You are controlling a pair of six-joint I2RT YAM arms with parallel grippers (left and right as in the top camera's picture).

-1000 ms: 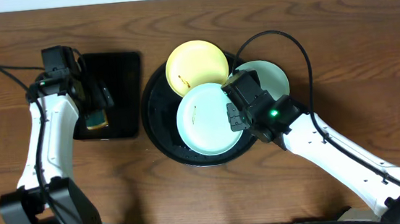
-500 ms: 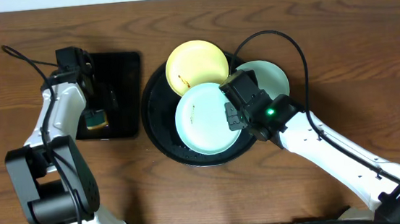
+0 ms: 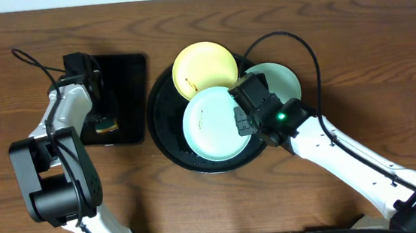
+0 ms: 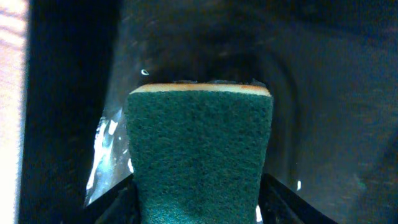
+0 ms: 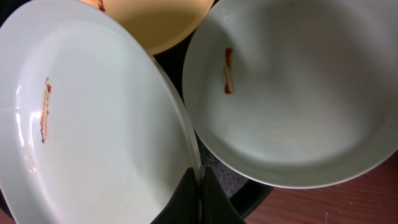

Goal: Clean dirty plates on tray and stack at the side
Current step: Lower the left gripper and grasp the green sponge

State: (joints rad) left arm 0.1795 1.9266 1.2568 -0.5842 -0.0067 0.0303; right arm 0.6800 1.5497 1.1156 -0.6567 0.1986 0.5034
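Tabletop (image 3: 352, 36) brown wood-grain, round black tray (image 3: 165, 124)

overhead top-down, right wrist close over plates (image 5: 93, 124)

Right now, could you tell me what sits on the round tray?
Two smeared plates: the yellow plate and the far mint-green plate, with the near mint-green plate held above the tray by the right fingers. They hide much of the tray.
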